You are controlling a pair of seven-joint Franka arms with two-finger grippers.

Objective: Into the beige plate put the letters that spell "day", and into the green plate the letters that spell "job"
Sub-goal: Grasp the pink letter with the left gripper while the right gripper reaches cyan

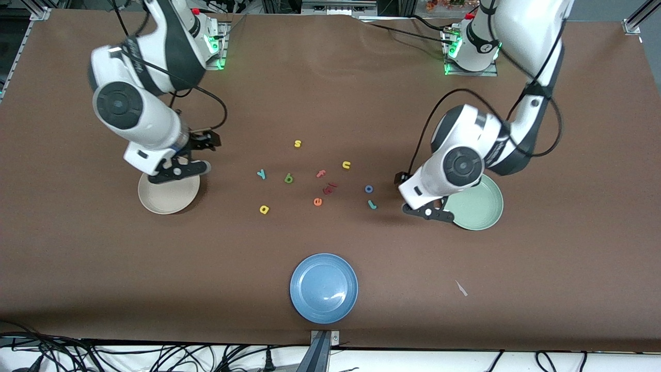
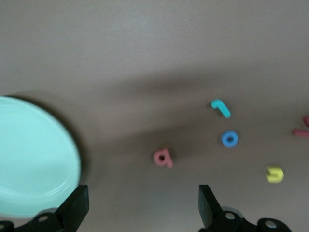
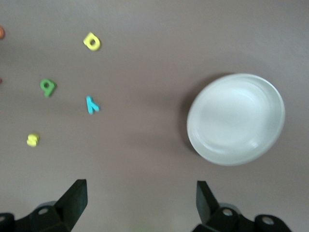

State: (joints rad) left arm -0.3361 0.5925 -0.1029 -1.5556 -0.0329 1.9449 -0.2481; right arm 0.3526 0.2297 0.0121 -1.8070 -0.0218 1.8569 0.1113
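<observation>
Brown worktop [image 1: 330, 93] carries everything you need; the letters lie scattered mid-table between the two plates, none yet sorted. Your right gripper [image 1: 178, 170] hangs over the rim of the beige plate [image 1: 168, 199] with its jaws spread and empty; from there the teal y [image 1: 261, 174], green d [image 1: 288, 179] and yellow a [image 1: 264, 209] sit toward its side of the cluster, so that arm suits "day". Your left gripper [image 1: 428, 211] hovers just beside the green plate [image 1: 477, 206], jaws likewise released, holding nothing; the blue o [image 1: 369, 188] and teal j [image 1: 372, 204] lie near it, and its wrist view shows a salmon b [image 2: 163, 157] close under the jaws, likely your first pick. Leave the yellow s [image 1: 297, 143], yellow u [image 1: 346, 165], orange e [image 1: 317, 201] and blue plate [image 1: 324, 288] alone.
</observation>
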